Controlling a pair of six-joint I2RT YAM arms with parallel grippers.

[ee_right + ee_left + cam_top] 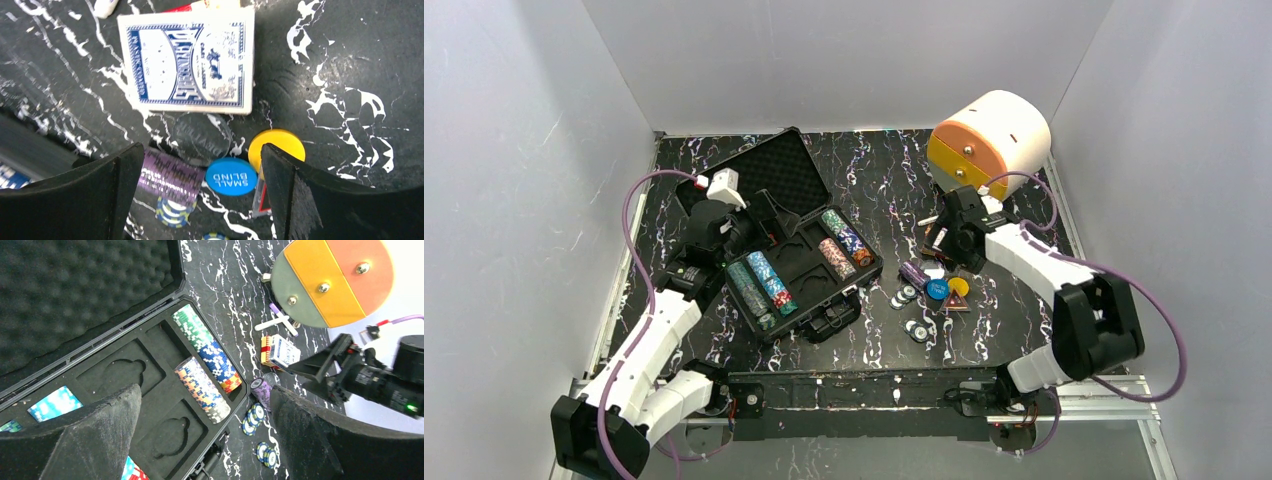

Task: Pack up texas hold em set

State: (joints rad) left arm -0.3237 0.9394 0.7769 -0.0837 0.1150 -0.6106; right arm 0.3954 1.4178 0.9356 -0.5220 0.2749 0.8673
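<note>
The black foam-lined case [824, 325] lies open at centre left and holds rows of chips [205, 345]. My left gripper [749, 225] hangs open and empty over the case [205, 390]. My right gripper [949, 245] is open and empty just above the loose pieces [201, 150]. Those pieces are a blue card deck [190, 60], a clear dealer button [200, 137], a blue "small blind" button [231, 176], a yellow button [277, 145], a purple chip stack [170, 175] and a red triangular piece [261, 200]. Blue-and-yellow chips [914, 330] lie on the table right of the case.
An orange-and-white round drawer unit [989, 140] stands at the back right, with white and purple sticks [280, 322] in front of it. The case lid [764, 170] is propped open behind the left gripper. White walls enclose the black marbled table [1024, 340].
</note>
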